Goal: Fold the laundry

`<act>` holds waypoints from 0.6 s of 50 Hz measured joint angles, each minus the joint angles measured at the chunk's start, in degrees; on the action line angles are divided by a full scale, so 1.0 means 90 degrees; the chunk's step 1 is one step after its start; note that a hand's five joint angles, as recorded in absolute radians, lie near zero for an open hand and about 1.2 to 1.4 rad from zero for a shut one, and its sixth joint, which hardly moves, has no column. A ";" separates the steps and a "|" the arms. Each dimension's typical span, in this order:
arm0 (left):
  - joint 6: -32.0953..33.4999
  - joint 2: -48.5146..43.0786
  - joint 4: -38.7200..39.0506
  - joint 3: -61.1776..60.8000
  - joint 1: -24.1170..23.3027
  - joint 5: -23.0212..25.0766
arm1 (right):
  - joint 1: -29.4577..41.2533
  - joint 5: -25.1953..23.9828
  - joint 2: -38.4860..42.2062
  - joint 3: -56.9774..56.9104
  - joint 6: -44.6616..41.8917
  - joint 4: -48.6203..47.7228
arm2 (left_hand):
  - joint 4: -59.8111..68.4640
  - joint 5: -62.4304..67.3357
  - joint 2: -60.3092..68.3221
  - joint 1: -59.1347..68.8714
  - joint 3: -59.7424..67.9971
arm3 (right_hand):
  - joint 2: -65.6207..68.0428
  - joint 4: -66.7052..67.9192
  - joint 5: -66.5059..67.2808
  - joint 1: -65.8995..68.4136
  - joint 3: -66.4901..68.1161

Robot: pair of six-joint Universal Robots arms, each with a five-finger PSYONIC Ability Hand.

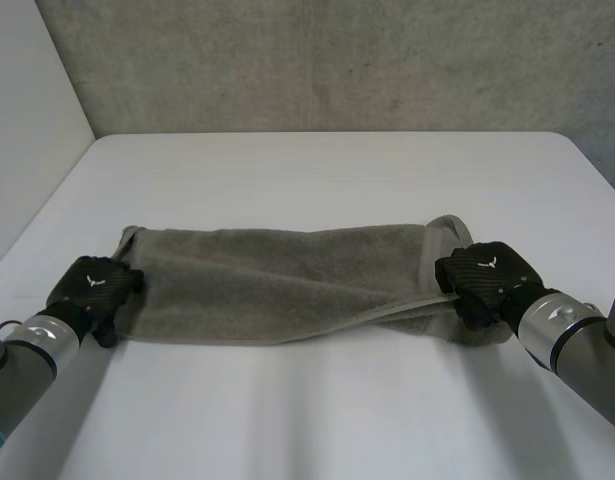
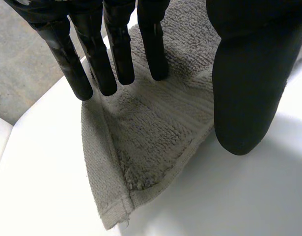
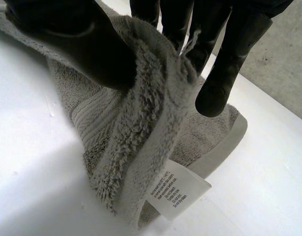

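The left hand (image 1: 92,285) lays straight fingers (image 2: 119,54) on the grey towel's (image 1: 277,280) left end, thumb off its edge, gripping nothing. The towel lies folded lengthwise on the white table (image 1: 317,170). At its right end the right hand (image 1: 484,272) pinches a lifted edge between thumb and fingers.

Towel (image 1: 277,285) lies across mid bench (image 1: 317,170), long side running L to R, w/ wall (image 1: 337,60) behind the bench. Left robot hand (image 1: 92,285) sits at towel's L end, fingers (image 2: 106,64) over the cloth, thumb just off its edge above bare bench. Right robot hand (image 1: 484,275) is at the R end w/ towel's edge btwn thumb & fingers, care label (image 3: 178,189) below that fold.
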 measured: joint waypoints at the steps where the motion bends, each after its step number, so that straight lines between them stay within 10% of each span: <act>1: 0.0075 -0.0001 -0.0011 -0.0004 0.0000 0.0000 | 0.0001 0.0000 0.0000 -0.0001 0.0000 0.0000 | -0.0014 -0.0012 -0.0018 -0.0019 -0.0016 | 0.0000 0.0001 0.0000 0.0000 0.0001; 21: 0.0265 0.0209 -0.0116 -0.0158 -0.0008 0.0121 | 0.0001 0.0000 0.0011 -0.0005 0.0000 -0.0001 | -0.1837 -0.1832 -0.1846 -0.1830 -0.1857 | 0.0000 0.0001 0.0000 0.0000 0.0001; 30: 0.0240 0.0160 -0.0077 -0.0152 0.0009 0.0168 | 0.0003 -0.0001 0.0011 0.0001 0.0000 0.0000 | 0.2821 0.2820 0.2819 0.2798 0.2807 | -0.0001 0.0000 0.0000 0.0000 0.0001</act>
